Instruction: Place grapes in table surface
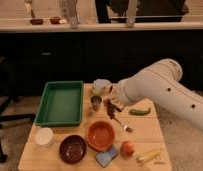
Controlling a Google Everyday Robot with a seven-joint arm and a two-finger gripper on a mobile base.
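My gripper (111,102) is at the end of the white arm that reaches in from the right, over the middle of the light wooden table surface (145,131). It is shut on the grapes (111,111), a small dark cluster that hangs just under it. The grapes are right of a small metal cup (96,103) and behind the orange bowl (101,135). Whether the grapes touch the wood I cannot tell.
A green tray (60,102) lies at the left. Along the front are a white cup (44,136), a dark maroon bowl (72,148), a blue sponge (106,157), an orange-red fruit (127,148) and a yellow item (147,156). A fork (124,125) and a green vegetable (140,111) lie to the right.
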